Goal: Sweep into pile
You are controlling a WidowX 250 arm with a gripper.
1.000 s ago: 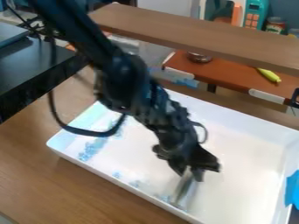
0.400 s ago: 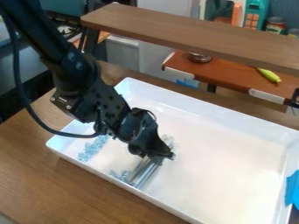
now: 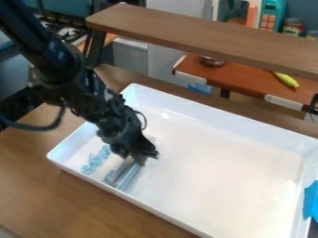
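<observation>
In the left part of the white tray (image 3: 205, 186), my gripper (image 3: 139, 159) points down and is shut on a flat, silvery sweeping tool (image 3: 129, 175). The tool's lower edge is down at the tray floor, close to the front wall. Light blue bits (image 3: 95, 160) lie clustered to the left of the tool, near the tray's left end. A few more bits sit right against the tool's left side. Part of the tray floor behind the gripper is hidden by the arm.
The tray's raised walls surround the work area, with blue tape (image 3: 311, 201) on the right wall. A wooden shelf (image 3: 205, 39) spans above the far side. Beyond it are a reddish-brown counter (image 3: 248, 82) and a yellow-green toy (image 3: 286, 80).
The arm and gripper have moved left across the tray, carrying the tool. Bits that lay along the front wall are now farther left, nearer the cluster.
</observation>
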